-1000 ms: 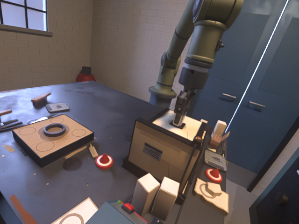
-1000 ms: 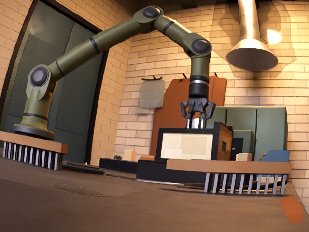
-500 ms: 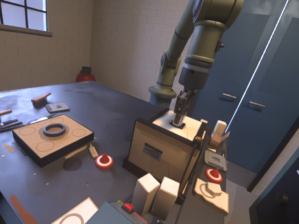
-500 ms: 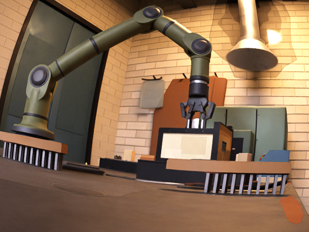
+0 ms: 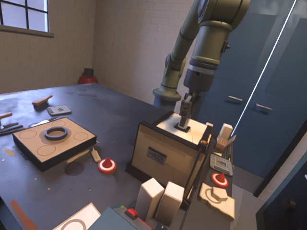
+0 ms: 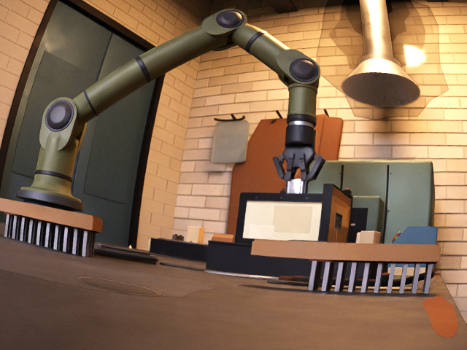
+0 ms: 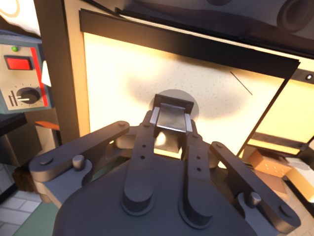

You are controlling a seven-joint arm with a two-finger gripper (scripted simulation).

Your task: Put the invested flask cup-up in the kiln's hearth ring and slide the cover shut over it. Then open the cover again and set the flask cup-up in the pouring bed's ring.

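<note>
The pale sliding cover (image 5: 182, 127) lies shut over the top of the kiln (image 5: 166, 153), hiding the hearth ring and the flask. A small steel handle (image 7: 171, 118) stands up from the cover's middle, and it is gripped by my gripper (image 5: 184, 121), which reaches straight down from above. The second side camera shows the handle (image 6: 295, 186) between the fingers just above the kiln's black rim. The pouring bed (image 5: 53, 142) sits far left on the table, a flat sandy tray with a dark ring (image 5: 56, 133) at its centre, empty.
Behind the kiln stand blue cabinet doors (image 5: 250, 81) and the arm's base. White bricks (image 5: 160, 198) stand before the kiln beside a control box with a red switch (image 5: 132, 213). Red cones (image 5: 107, 165) (image 5: 219, 179), a brush (image 5: 41, 102) and tools lie about the table.
</note>
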